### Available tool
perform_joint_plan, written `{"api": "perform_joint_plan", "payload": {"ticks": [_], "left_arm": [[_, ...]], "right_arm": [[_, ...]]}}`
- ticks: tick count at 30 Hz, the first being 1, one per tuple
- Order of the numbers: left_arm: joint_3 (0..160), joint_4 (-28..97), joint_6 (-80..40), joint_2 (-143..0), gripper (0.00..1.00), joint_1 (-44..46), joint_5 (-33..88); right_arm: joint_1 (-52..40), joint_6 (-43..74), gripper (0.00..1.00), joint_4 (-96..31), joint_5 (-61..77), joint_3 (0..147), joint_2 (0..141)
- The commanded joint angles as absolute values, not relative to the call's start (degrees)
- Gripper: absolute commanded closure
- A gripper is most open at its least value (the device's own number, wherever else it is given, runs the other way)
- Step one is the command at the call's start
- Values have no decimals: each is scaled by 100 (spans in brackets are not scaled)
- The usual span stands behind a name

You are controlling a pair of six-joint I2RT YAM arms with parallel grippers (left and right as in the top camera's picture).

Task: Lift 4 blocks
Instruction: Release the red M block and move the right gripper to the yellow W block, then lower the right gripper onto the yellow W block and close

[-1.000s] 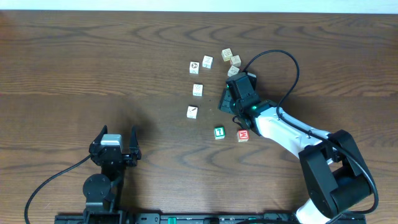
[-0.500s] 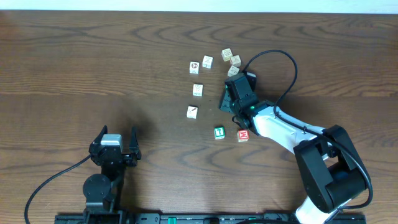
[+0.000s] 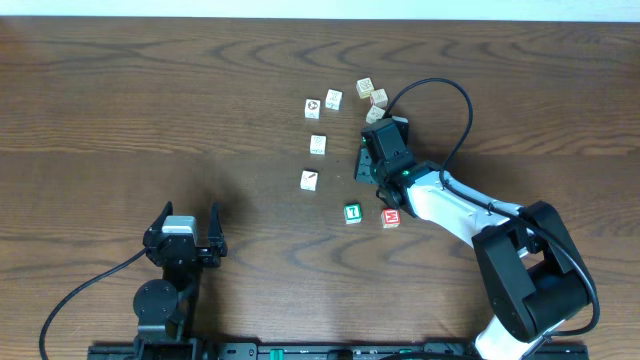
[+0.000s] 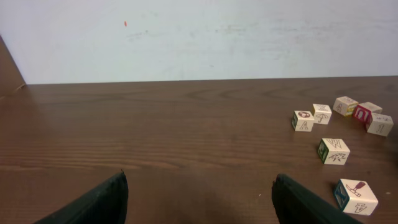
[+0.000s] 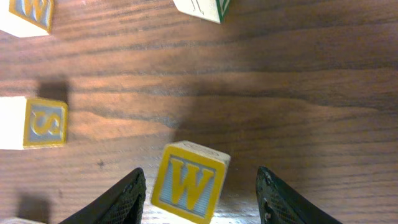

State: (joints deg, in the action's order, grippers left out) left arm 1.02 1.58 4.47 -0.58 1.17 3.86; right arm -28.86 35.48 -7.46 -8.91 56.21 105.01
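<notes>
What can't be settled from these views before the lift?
- Overhead: the yellow W block is hidden under the right gripper.
- Right wrist: the fingertips are in view on either side of the block, but contact is unclear.
- Overhead: marks on most of the white blocks are too small to read.

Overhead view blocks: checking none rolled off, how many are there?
9: far cluster of five, a white block, marked white block, green block, red block. The right gripper may hide another.
</notes>
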Motion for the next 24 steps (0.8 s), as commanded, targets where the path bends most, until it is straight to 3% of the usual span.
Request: {"api": "perform_joint_plan", "payload": {"ticks": [1, 16, 24], "left_arm": [[23, 384, 419, -30, 26, 82, 381], [23, 384, 416, -30, 26, 82, 379], [23, 384, 416, -30, 25, 82, 379]], "right_arm": [[-2963, 3114, 46, -849, -1055, 5706, 10514], [-2961, 1953, 47, -773, -1046, 5706, 10514], [-2961, 1881, 50, -746, -1046, 5706, 10514]]}}
